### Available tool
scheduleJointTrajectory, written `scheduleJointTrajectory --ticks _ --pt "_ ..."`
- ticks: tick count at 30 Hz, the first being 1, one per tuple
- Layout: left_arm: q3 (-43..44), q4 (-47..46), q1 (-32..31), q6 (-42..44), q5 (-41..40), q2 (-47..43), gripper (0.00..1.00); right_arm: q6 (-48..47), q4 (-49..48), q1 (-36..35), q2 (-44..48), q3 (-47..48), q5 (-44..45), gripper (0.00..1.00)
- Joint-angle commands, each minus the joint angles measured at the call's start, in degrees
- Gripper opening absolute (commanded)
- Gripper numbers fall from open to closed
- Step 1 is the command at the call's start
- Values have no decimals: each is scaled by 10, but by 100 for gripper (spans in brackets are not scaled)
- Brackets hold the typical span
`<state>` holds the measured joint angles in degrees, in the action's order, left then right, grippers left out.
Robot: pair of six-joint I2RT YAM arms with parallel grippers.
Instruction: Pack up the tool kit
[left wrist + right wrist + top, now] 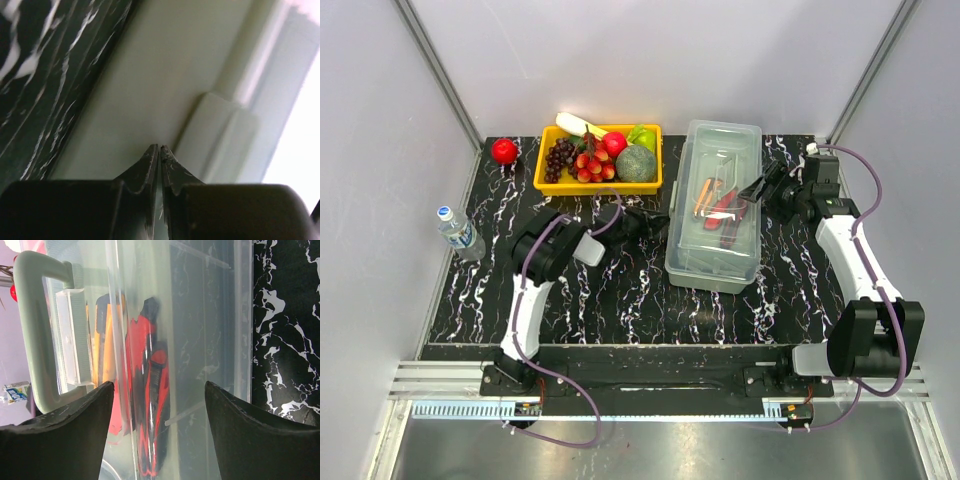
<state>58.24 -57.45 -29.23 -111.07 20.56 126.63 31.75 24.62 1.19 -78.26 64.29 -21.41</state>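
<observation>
The tool kit's translucent grey-green toolbox (715, 205) stands right of centre with its clear lid down. Red-handled tools (725, 210) and an orange-handled one (702, 197) show through the lid. My left gripper (660, 222) is shut with nothing in it, its tips (159, 149) right at the box's pale left wall (150, 75). My right gripper (754, 190) is open at the box's right side. In the right wrist view the right gripper (159, 390) looks across the lid over a red and black tool (150, 390), an orange tool (102, 340) and the box handle (32, 325).
A yellow tray (595, 187) of fruit sits behind the left arm, close to the box's far left corner. A red apple (504, 150) lies at the back left. A water bottle (455, 230) stands at the left edge of the black marbled table (620, 300).
</observation>
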Motion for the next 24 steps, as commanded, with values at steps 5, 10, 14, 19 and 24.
scheduleJointTrajectory --ticks 5,10,14,19,24 --pt "-8 -108 -56 -85 66 -4 10 16 -15 -33 -11 17 -47 77" --pt "-29 5 -36 -7 67 -53 9 5 2 -34 -6 27 -23 78" --pt "-27 226 -7 136 51 -123 11 -6 24 -33 -6 45 13 78" --pt "14 437 19 332 -7 -200 34 -22 61 -34 -16 95 65 79" --pt "32 553 42 438 -61 -266 49 -35 80 -33 -1 134 126 82"
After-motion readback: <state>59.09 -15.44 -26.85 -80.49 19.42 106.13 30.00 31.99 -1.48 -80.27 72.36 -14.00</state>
